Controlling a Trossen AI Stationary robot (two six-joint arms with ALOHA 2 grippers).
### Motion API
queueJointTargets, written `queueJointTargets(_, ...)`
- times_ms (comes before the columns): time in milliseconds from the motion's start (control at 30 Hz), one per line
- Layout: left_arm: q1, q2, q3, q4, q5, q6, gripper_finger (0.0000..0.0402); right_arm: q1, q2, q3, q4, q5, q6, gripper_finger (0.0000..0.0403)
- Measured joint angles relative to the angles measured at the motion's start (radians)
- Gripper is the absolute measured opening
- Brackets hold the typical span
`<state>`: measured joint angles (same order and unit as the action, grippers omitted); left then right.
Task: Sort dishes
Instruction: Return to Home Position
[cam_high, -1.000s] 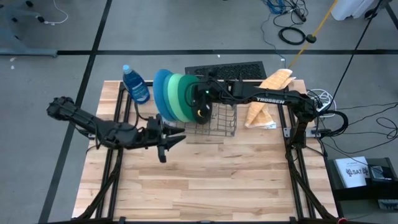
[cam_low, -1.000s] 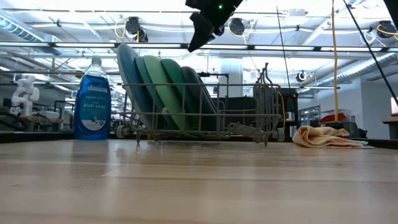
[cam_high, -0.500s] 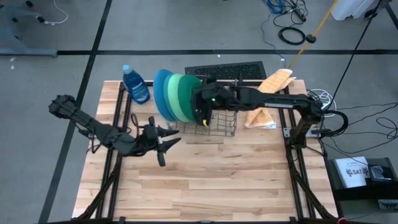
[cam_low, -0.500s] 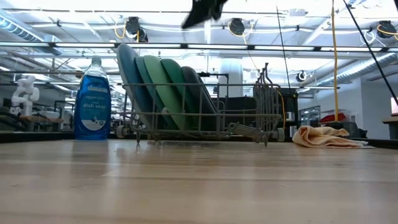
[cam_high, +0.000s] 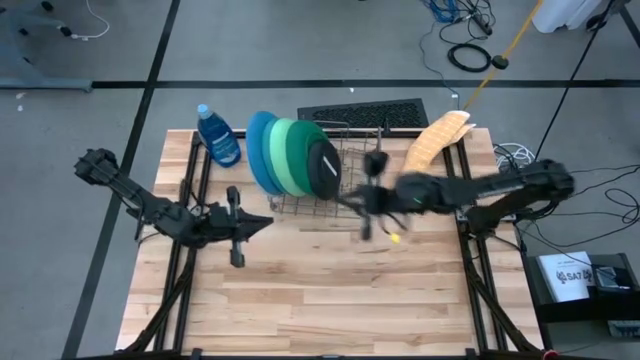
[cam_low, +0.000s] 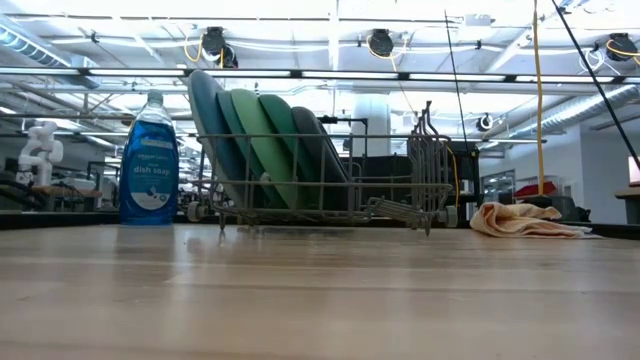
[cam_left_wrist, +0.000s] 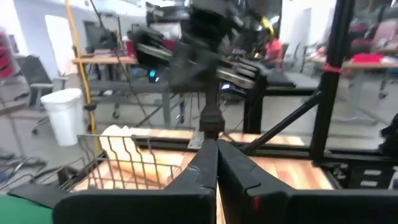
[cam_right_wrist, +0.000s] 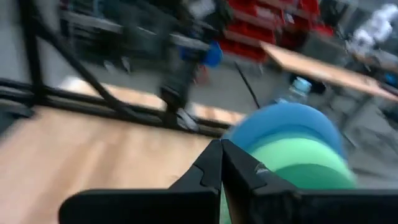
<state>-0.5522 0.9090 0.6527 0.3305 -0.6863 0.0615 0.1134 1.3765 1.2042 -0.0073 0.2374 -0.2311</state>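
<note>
Several round dishes stand on edge in the grey wire rack (cam_high: 356, 190), leaning toward the table's left: light blue (cam_high: 257, 143), green (cam_high: 291, 155) and, at the front, the smaller black one (cam_high: 323, 168). The low view shows the same row (cam_low: 262, 140). My left gripper (cam_high: 266, 222) hangs shut, near of the rack's left end, holding nothing; its wrist view shows the fingertips together (cam_left_wrist: 215, 144). My right gripper (cam_high: 346, 203), blurred, hangs shut just near of the rack, pointing toward the dishes (cam_right_wrist: 292, 140). Neither gripper appears in the low view.
A blue soap bottle (cam_high: 217, 135) stands at the table's far left. A tan cloth (cam_high: 436, 140) lies far right of the rack, and a black mat (cam_high: 365, 110) lies behind it. Bare wood (cam_high: 330, 290) stretches along the near half of the table.
My right gripper has pulled back from the black dish toward the table's right and near side, staying shut. My left gripper has shut its spread fingers, rolled, and drawn back a little toward the table's left. The dishes have kept their places in the rack.
</note>
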Motion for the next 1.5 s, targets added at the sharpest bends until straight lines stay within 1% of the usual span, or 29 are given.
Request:
queueJointTargets(100, 0.000, -0.091, -0.106, 0.050, 0.010, 0.004, 0.0002, 0.055, -0.150, -0.250, 0.166, -0.010, 0.033, 0.0000)
queueJointTargets(233, 0.001, -0.183, -0.232, 0.101, 0.046, 0.031, 0.0001, 0.120, -0.334, -0.511, 0.312, 0.003, 0.083, 0.0000)
queueJointTargets(267, 0.001, -0.200, -0.257, 0.120, 0.054, 0.049, 0.0001, 0.134, -0.376, -0.564, 0.339, 0.011, 0.088, 0.0000)
queueJointTargets(367, 0.008, -0.239, -0.315, 0.149, 0.056, 0.085, 0.0001, 0.169, -0.507, -0.718, 0.390, 0.100, 0.095, 0.0000)
queueJointTargets(433, 0.028, -0.255, -0.342, 0.159, 0.059, 0.083, 0.0001, 0.179, -0.591, -0.814, 0.438, 0.137, 0.105, 0.0000)
queueJointTargets(533, 0.071, -0.261, -0.365, 0.169, 0.136, 0.076, 0.0001, 0.184, -0.715, -0.937, 0.532, 0.131, 0.116, 0.0000)
queueJointTargets(633, 0.132, -0.257, -0.383, 0.169, 0.222, 0.049, 0.0000, 0.182, -0.823, -1.032, 0.553, 0.136, 0.119, 0.0000)
queueJointTargets(767, 0.211, -0.256, -0.401, 0.149, 0.282, 0.022, 0.0000, 0.183, -0.932, -1.115, 0.557, 0.134, 0.126, 0.0000)
queueJointTargets(933, 0.294, -0.256, -0.401, 0.139, 0.391, -0.001, 0.0000, 0.183, -1.026, -1.187, 0.539, 0.134, 0.122, 0.0000)
queueJointTargets(1067, 0.330, -0.256, -0.401, 0.126, 0.404, -0.003, 0.0000, 0.182, -1.079, -1.190, 0.450, 0.156, 0.127, 0.0000)
queueJointTargets(1267, 0.337, -0.272, -0.405, 0.084, 0.399, -0.001, 0.0000, 0.182, -1.159, -1.190, 0.354, 0.154, 0.128, 0.0000)
queueJointTargets(1333, 0.337, -0.289, -0.441, 0.115, 0.398, -0.002, 0.0000, 0.182, -1.192, -1.190, 0.313, 0.154, 0.130, 0.0000)
queueJointTargets(1500, 0.337, -0.370, -0.600, 0.320, 0.396, -0.013, 0.0000, 0.182, -1.278, -1.190, 0.234, 0.153, 0.134, 0.0000)
